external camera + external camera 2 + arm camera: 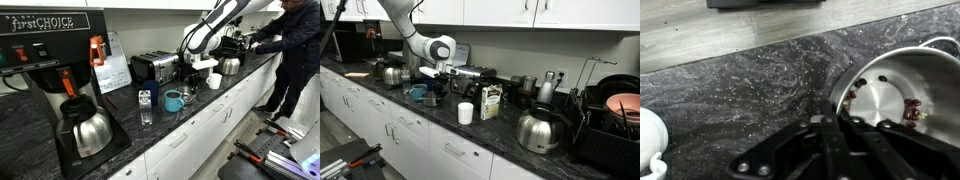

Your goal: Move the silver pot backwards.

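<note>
1 view, wrist, inside silver pot [888, 100]

Indoor light fills both exterior views, bright on the white cabinets [520, 12] and dull on the dark surface [500, 130], with glints on the steel jug [538, 130]. All frames are soft. In the wrist view the tool [842, 125] at lower centre is dark and blurred, while the pot [890, 95] at right shows glare.

The gripper [437, 76] is gripping the silver pot's rim just up and right of the teal mug [418, 92]. Farther right of the mug, a white cup [465, 113], a carton [491, 101] and a steel jug [537, 130] are standing.
</note>
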`<state>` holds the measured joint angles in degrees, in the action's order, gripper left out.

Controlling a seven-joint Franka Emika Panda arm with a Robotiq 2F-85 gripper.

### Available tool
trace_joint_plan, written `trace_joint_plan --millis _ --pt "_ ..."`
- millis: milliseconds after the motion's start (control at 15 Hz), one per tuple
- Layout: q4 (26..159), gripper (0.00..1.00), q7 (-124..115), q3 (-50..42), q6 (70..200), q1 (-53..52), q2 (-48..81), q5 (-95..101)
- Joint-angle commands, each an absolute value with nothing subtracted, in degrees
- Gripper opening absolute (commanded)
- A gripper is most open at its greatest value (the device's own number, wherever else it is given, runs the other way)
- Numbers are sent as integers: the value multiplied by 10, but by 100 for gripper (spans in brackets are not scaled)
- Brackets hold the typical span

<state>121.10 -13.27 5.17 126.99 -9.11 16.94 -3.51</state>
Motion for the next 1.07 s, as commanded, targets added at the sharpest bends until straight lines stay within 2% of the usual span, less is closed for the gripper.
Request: trace_joint_plan --millis 0,1000 --pt "1209 1 -146 43 1270 -92 169 -11" --pt "1194 1 -151 29 1262 -64 115 -64"
